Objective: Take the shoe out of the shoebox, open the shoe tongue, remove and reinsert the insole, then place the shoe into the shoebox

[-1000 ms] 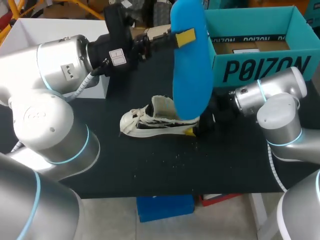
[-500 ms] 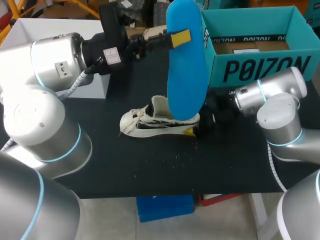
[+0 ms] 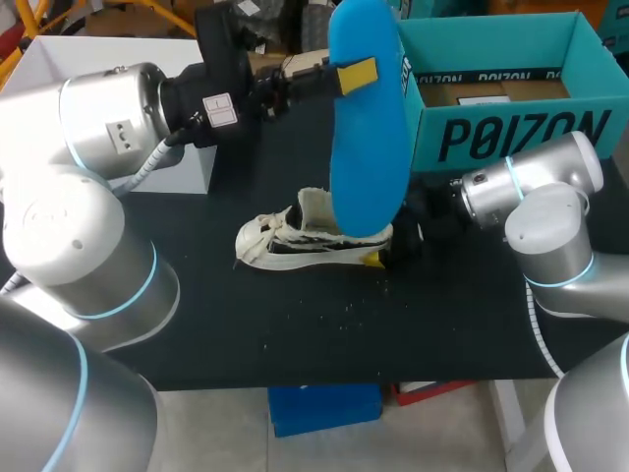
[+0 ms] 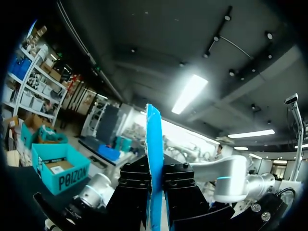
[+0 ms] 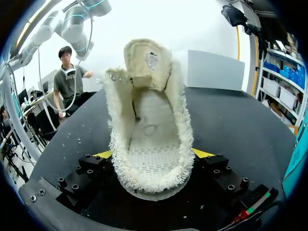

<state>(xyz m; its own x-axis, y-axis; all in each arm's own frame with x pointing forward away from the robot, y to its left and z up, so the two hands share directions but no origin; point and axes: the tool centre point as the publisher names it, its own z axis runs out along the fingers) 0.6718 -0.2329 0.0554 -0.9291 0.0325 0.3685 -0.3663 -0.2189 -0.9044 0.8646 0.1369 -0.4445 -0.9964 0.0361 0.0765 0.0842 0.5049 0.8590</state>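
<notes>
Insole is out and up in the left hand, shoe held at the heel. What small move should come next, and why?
Probably lower the insole, lower end first, toward the shoe's opening. The left hand holds it upright above the shoe, whose inside shows bare in the right wrist view, and the right hand grips its heel on the table.

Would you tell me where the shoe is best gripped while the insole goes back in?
Grip the heel, coming from behind along the table. The shoe stands on its sole with the tongue lifted open, so fingers either side of the narrow heel steady it and leave the opening clear for the insole.
</notes>
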